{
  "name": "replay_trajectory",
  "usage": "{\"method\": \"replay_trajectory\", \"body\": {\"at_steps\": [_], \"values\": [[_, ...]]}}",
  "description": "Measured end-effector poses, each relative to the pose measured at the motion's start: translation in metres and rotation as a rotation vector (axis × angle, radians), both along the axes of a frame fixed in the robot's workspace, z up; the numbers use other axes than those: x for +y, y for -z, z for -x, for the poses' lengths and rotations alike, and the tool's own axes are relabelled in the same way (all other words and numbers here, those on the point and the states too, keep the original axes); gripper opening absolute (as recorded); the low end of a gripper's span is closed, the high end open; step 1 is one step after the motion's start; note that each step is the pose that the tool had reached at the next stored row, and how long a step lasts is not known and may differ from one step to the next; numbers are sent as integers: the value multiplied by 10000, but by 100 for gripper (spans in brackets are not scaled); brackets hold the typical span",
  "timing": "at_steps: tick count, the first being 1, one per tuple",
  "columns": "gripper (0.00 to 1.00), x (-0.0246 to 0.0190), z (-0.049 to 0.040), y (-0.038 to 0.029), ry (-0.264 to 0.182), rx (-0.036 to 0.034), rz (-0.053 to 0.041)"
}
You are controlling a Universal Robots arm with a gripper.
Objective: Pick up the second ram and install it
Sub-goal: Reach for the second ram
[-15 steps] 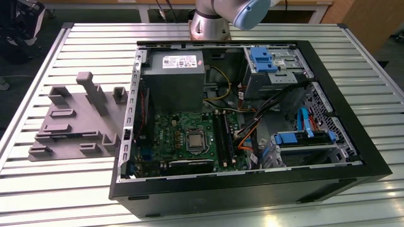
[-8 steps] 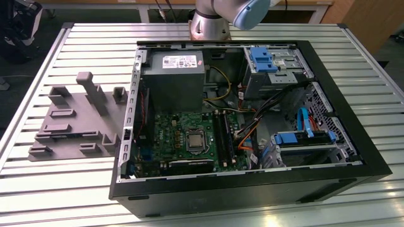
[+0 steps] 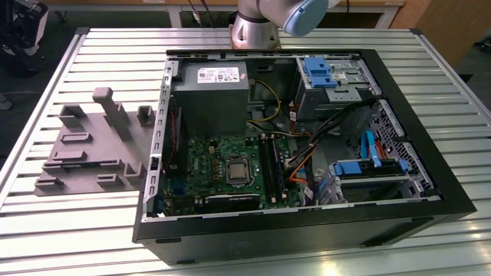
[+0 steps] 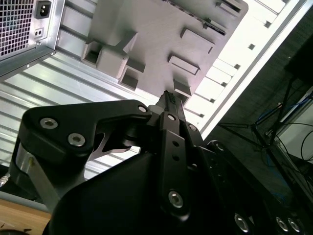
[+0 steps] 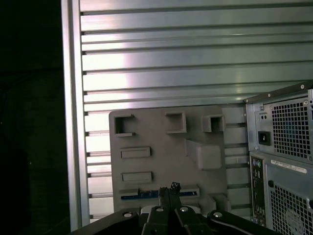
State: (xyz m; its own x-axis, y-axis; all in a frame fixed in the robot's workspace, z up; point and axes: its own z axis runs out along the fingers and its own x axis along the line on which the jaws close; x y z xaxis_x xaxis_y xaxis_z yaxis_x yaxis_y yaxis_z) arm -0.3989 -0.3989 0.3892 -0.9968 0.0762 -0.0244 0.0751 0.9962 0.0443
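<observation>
Grey fixture plate [image 3: 84, 154] beside open computer case [image 3: 268, 238].

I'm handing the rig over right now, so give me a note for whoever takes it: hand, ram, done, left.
Hand: shut, empty, above the grey fixture plate.
Second ram: lying in a slot of that plate, well below the hand's tip.
Computer case: open, at the exterior view's right of the plate.
Done: nothing yet. Left: ram not lifted, not installed.

The gripper [image 5: 170, 190], fingers [image 5: 165, 194] pressed together, hangs above the fixture plate [image 5: 161, 137], well clear of the second ram [image 5: 139, 197], a thin blue edge in a slot. Beside the plate stands the computer case [image 5: 283, 147].
</observation>
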Motion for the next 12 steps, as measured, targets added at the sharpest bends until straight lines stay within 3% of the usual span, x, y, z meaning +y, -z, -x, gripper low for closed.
{"method": "replay_trajectory", "body": {"at_steps": [12], "values": [[11,0,57,0,0,-1,0]]}}
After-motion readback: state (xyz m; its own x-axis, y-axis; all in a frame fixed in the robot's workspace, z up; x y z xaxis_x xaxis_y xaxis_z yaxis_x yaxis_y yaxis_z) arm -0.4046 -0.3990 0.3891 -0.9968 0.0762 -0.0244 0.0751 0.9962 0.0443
